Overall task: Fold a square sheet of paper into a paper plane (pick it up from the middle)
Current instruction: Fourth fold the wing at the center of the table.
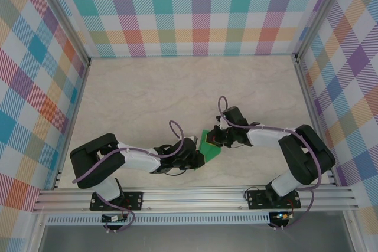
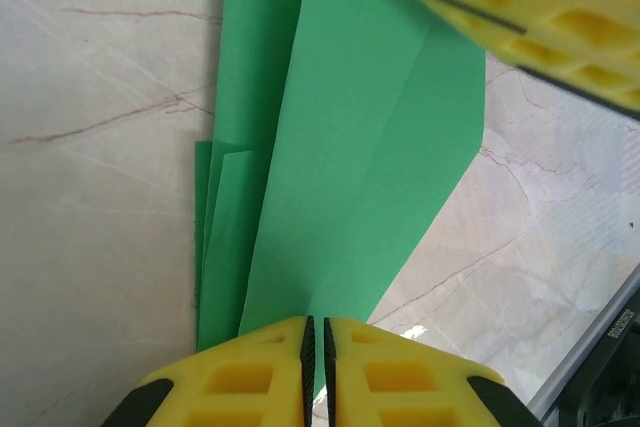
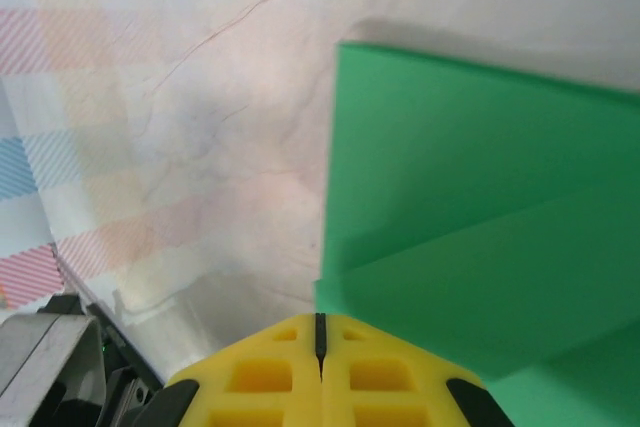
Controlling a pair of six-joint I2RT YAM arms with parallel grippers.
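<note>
Closing on one folded green sheet [image 2: 340, 147] is one set: left fingers [image 2: 303, 349]; right fingers [image 3: 308, 342] are clenched, empty

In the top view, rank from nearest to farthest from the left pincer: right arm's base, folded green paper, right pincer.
1. folded green paper, at its tip.
2. right pincer, just beyond the paper.
3. right arm's base, far right.
</note>
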